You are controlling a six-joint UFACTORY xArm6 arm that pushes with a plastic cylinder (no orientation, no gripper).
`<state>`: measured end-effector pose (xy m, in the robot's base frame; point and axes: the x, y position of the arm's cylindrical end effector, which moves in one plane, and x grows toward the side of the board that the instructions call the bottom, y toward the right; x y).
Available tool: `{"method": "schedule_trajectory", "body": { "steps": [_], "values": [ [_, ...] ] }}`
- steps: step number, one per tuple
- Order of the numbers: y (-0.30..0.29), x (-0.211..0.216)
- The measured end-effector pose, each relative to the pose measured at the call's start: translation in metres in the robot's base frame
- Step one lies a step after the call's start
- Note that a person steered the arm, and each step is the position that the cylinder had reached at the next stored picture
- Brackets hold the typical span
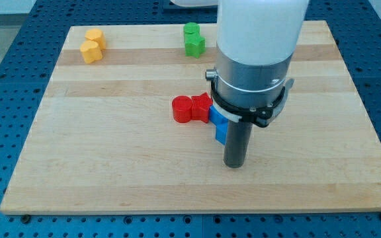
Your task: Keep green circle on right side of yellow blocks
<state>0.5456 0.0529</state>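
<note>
Two yellow blocks sit at the view's top left, one (96, 36) just above the other (90, 51); their shapes are hard to make out. The green circle (190, 30) lies at the view's top centre, well to the right of the yellow blocks, touching a green star (194, 45) just below it. My tip (234, 164) rests on the board right of centre, far below and to the right of the green circle. It stands just right of a blue block (220, 127).
A red circle (182, 109) and a second red block (202, 106) lie together at the board's centre, left of the blue block. The arm's wide white and grey body (253, 59) hides part of the board behind it. The wooden board (111, 165) sits on a blue table.
</note>
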Motion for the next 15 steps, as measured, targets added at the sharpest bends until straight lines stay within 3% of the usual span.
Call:
{"method": "schedule_trajectory", "body": {
  "steps": [1, 2, 3, 4, 5, 7, 9, 11, 14, 15],
  "values": [
    [0.0, -0.036],
    [-0.001, -0.03],
    [-0.01, 0.01],
    [0.102, 0.01],
    [0.113, 0.01],
    [0.114, -0.073],
    [0.114, -0.076],
    [0.089, -0.175],
    [0.037, -0.213],
    [0.037, -0.279]
  ]
}}
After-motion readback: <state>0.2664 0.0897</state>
